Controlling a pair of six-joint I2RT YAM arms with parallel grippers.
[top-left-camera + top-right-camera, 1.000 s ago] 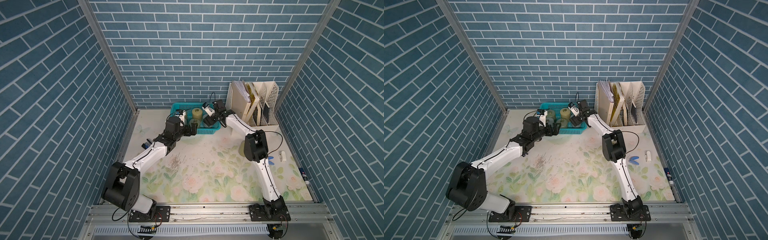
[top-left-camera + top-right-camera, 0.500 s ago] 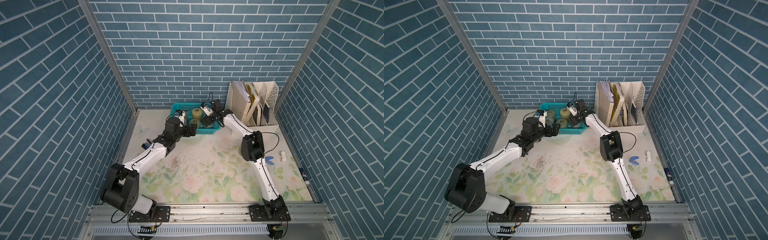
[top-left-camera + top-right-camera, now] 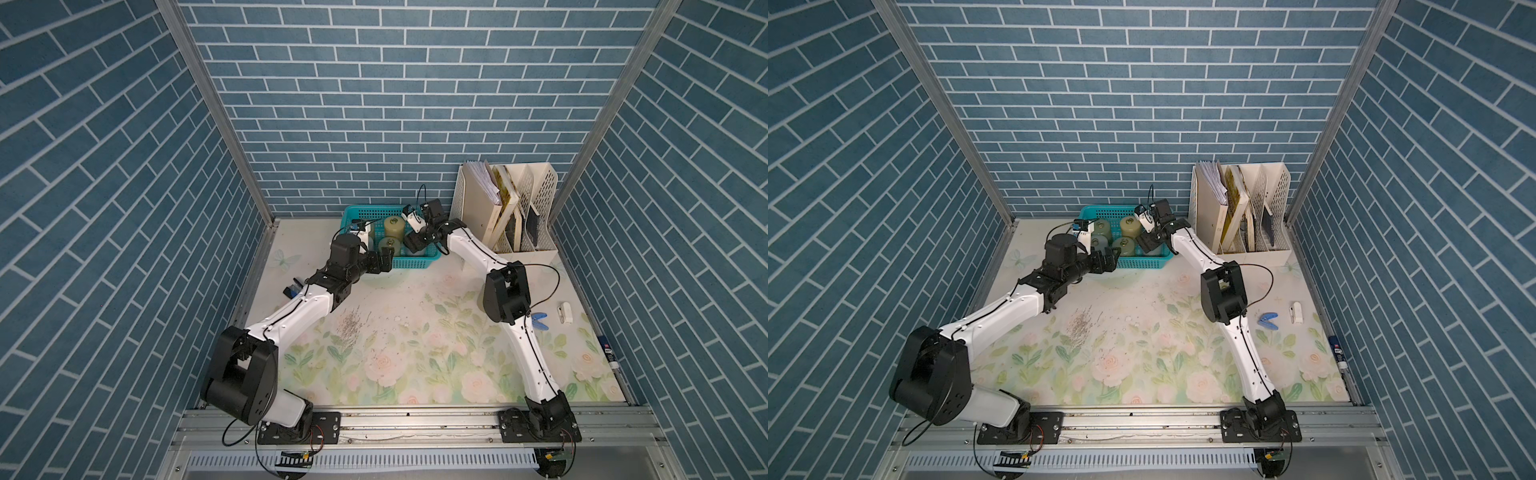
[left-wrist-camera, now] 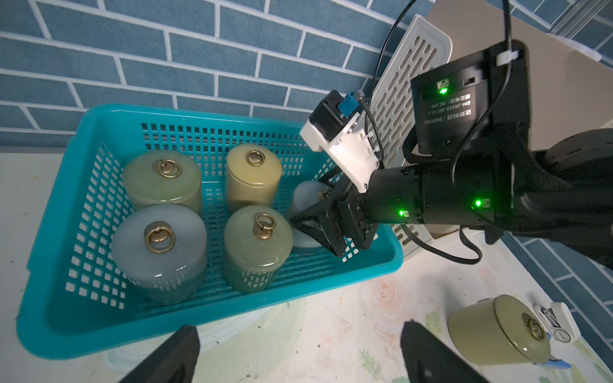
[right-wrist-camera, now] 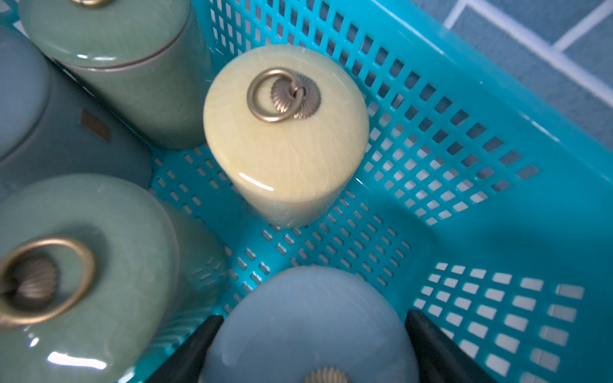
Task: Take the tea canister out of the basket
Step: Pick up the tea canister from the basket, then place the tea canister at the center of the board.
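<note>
The right gripper [image 5: 313, 316] is clenched on the upper part of a pale blue-grey glazed ceramic tea canister [image 4: 306, 195], with one finger on each side of its round wall. The grip sits high, presumably because the basket wall and neighbouring jars leave little room lower down. The canister stands upright inside the rectangular teal plastic lattice basket [image 4: 205, 311], at the end nearest the cream perforated file rack [image 3: 505, 216]. It appears to rest on the basket floor and is not yet lifted. Judgement: the grasp is made and the extraction is outstanding.

A yellow glazed canister [image 5: 285, 139] stands by the basket's far wall, just beside the grip. Three further canisters [image 4: 159, 245] crowd the opposite end. A straight vertical lift seems advisable to clear them and the flared rim.

The left gripper [image 4: 298, 358] is released and empty, jaws wide. It hovers over the bench [image 4: 348, 331] just outside the basket's near wall, apparently standing by. An olive-green canister [image 4: 497, 328] stands upright on the bench, outside the basket.
</note>
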